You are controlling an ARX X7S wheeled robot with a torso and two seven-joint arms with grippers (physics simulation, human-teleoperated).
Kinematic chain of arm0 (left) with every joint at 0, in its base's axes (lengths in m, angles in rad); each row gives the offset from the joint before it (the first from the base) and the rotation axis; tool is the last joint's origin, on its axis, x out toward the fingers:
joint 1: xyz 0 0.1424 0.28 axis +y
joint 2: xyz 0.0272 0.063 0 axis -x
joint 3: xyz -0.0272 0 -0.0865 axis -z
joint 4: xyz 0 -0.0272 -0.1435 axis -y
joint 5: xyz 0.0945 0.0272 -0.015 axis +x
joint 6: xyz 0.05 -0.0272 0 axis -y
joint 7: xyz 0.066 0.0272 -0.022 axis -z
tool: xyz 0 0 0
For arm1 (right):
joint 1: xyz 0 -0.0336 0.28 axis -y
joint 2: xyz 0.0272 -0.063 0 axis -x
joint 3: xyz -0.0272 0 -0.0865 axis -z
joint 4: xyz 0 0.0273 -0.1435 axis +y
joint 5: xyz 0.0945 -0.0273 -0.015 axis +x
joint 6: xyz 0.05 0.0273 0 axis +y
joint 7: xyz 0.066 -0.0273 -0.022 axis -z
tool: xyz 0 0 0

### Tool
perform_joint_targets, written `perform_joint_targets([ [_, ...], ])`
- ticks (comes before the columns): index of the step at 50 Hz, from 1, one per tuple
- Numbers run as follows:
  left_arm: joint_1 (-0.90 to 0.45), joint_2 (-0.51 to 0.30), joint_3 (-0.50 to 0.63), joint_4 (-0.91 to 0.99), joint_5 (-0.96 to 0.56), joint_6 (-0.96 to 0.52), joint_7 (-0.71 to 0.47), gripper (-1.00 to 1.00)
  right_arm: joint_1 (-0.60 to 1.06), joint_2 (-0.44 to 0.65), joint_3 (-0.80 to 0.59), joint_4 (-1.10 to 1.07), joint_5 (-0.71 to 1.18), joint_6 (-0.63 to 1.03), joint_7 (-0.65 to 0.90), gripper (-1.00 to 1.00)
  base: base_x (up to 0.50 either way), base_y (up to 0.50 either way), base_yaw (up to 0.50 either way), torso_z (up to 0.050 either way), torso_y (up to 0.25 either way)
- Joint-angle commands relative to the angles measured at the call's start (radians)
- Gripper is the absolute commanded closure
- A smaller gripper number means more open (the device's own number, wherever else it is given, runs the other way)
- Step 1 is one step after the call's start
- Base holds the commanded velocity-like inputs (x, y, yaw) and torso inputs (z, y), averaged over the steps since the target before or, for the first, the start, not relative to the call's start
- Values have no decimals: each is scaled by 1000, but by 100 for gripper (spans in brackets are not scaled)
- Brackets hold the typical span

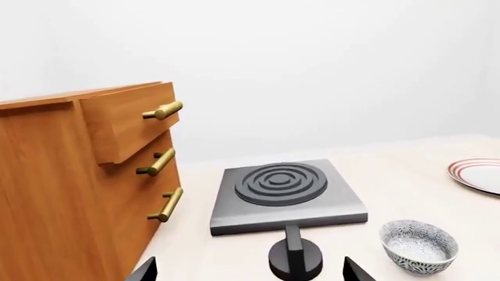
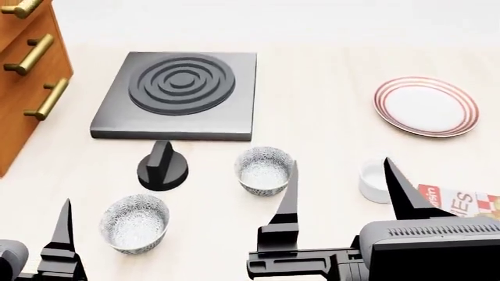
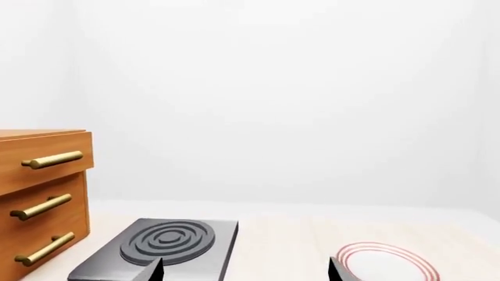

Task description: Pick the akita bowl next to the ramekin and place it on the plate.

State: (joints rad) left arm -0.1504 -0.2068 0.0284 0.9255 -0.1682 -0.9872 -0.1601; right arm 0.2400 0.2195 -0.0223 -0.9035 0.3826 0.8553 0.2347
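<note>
Approach is the step in hand, nothing gripped yet. Your left gripper (image 2: 35, 234) hangs wide open and empty near the second patterned bowl (image 2: 134, 223), which is not your target. Past the stove knob (image 2: 163, 167), the akita bowl (image 2: 265, 170) sits on the counter (image 2: 328, 140) just left of the ramekin (image 2: 375, 181). Your right gripper (image 2: 343, 193) spreads open and empty above that pair. You'll likely need to lower it onto the bowl's rim, then carry it to the plate (image 2: 425, 106)
</note>
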Motion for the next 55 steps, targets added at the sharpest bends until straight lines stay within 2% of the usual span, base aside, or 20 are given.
perform_joint_targets([
  [1,2,13,-19,0,4,2,21,-100,1,-14,18,4,-18,-8,-11,-100,227,0,0,0,0],
  [55,-7,-1,-30,1,-39,-7,-8,-100,4,13,15,12,23,-28,20,-100,225,0,0,0,0],
])
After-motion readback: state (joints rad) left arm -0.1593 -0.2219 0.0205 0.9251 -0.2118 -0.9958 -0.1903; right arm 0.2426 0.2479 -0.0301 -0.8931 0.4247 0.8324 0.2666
